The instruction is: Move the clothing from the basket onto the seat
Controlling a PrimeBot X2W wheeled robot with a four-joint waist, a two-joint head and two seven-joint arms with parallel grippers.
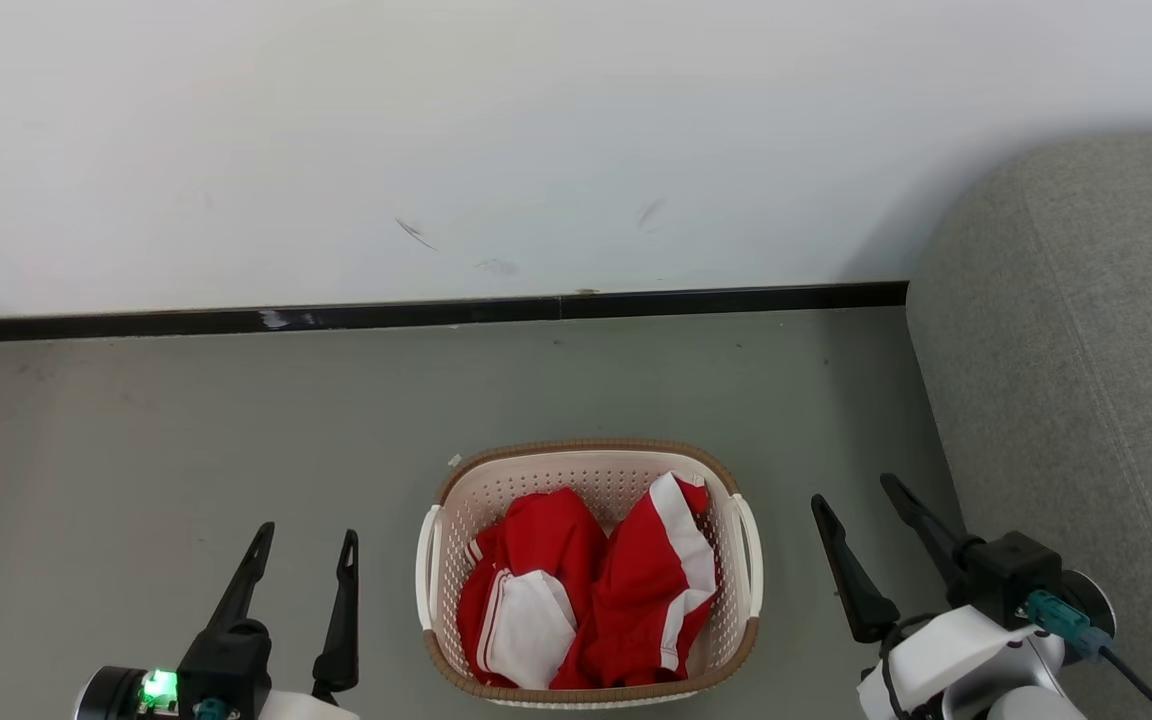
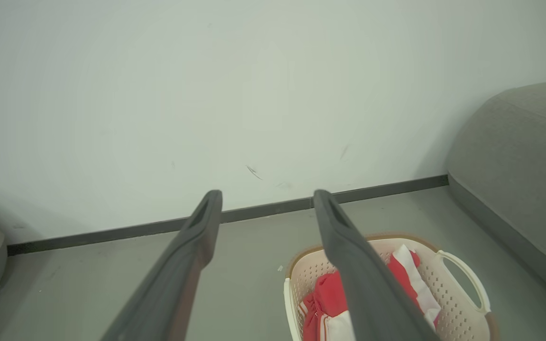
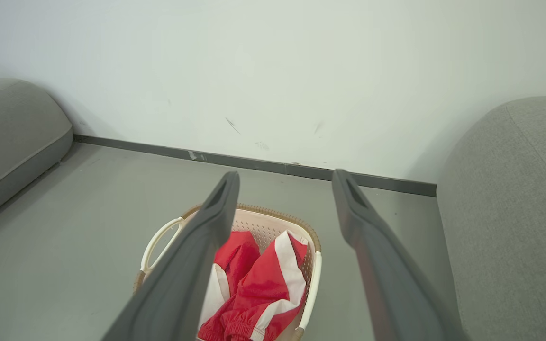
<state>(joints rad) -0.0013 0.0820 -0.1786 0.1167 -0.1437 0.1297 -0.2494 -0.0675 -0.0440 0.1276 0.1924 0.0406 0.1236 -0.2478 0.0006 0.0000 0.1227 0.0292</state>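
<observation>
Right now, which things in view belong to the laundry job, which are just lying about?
Job: red-and-white clothing, cream basket holding it, grey sofa, left gripper and right gripper, both open.
Not job: grey upholstered piece at left, black skirting board, scuffed white wall.

**Location: Sparsely Furnished Domestic-Style Room**

The setting reads as a living-room area, though it is very bare. Indicators:
- A large grey fabric-upholstered sofa (image 1: 1086, 400) stands at the right.
- A second grey upholstered seat (image 3: 7, 128) stands at the left.
- A small cream perforated plastic laundry basket (image 1: 586, 446) holds red-and-white fabric garments (image 1: 636, 590) and stands on the smooth grey floor (image 1: 186, 430).
- A plain white scuffed wall (image 1: 536, 130) meets the floor at a dark skirting strip (image 1: 416, 315).
</observation>
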